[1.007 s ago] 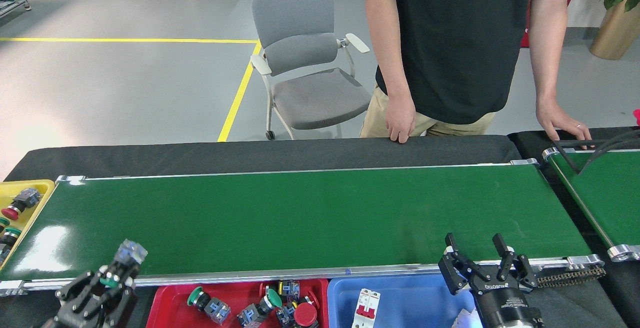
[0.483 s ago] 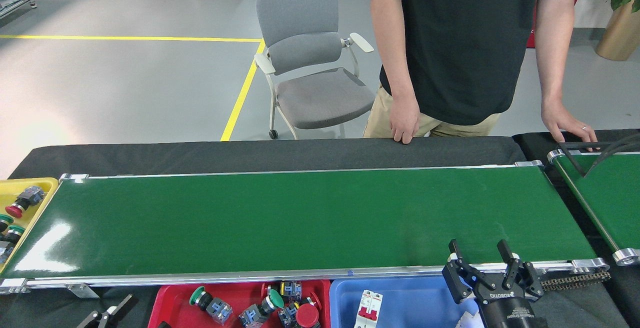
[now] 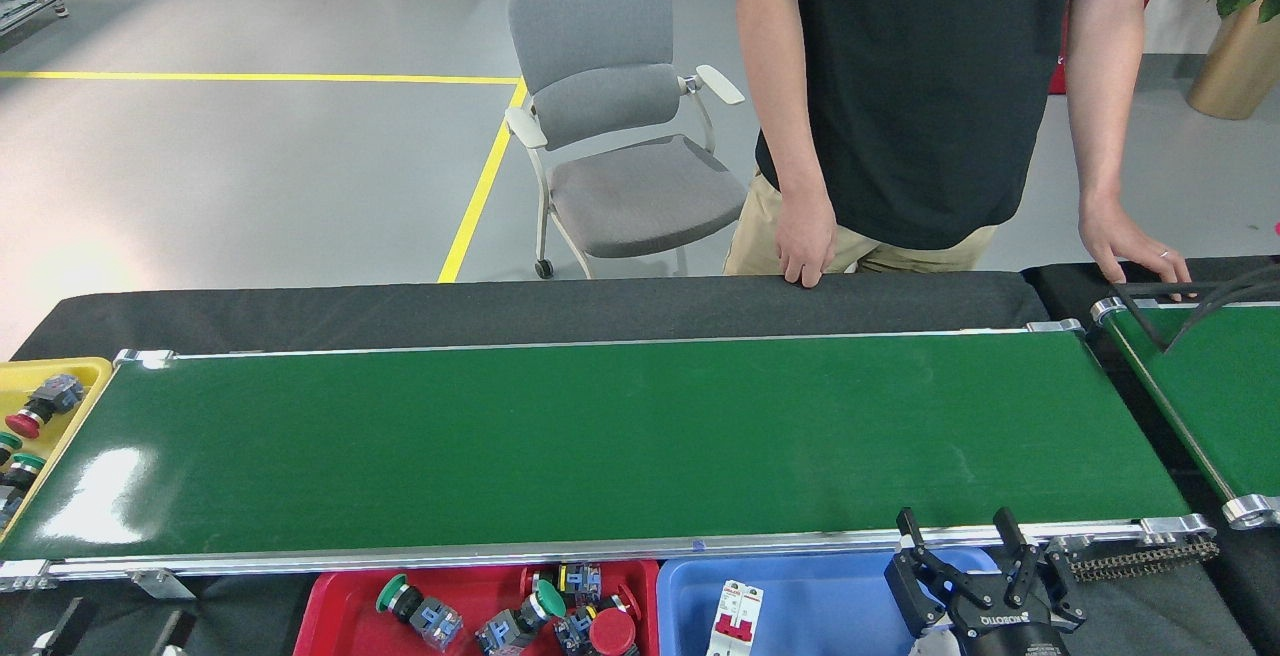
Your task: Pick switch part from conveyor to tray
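At lower right the right gripper [image 3: 960, 534] hangs with fingers spread and empty, over the blue tray [image 3: 810, 606]. The conveyor [image 3: 600, 436] spans mid-frame. The left gripper [image 3: 110, 633] barely shows at bottom left; its state is unclear.

You are looking at an industrial workshop or factory test floor. A long glossy dark-green conveyor belt with silver aluminium rails [image 3: 600, 436] runs across a black-covered tabletop [image 3: 500, 306], with a second green belt [image 3: 1220, 386] angled off at the right. Beside it sit a red plastic bin of push-button switch parts [image 3: 330, 606], a blue plastic bin [image 3: 810, 596] and a yellow plastic bin [image 3: 70, 376]. Behind lies a grey sealed floor [image 3: 250, 166] marked with yellow safety lines [image 3: 480, 176].
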{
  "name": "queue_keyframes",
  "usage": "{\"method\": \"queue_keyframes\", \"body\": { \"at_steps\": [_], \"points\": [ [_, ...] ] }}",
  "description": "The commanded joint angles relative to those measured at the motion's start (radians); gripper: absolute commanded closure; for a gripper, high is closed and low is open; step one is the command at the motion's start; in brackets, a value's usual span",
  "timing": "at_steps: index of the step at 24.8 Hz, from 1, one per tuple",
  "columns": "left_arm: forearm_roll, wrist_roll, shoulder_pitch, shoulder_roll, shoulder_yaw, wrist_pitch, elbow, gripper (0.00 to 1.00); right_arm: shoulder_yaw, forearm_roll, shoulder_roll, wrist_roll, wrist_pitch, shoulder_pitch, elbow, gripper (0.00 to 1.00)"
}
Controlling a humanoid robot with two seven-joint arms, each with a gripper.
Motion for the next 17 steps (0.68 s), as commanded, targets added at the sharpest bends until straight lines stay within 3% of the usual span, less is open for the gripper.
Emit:
{"method": "queue_keyframes", "body": {
  "at_steps": [1, 17],
  "points": [
    [0.002, 0.007, -0.009, 0.02, 0.007, 0.016, 0.005, 0.01, -0.018, 0.0, -0.005, -0.007, 0.003, 0.0, -0.016, 0.0],
    [0.002, 0.005, -0.015, 0.038, -0.003, 0.008, -0.003, 0.01, -0.045, 0.0, -0.007, -0.008, 0.0, 0.034, -0.016, 0.0]
  ]
}}
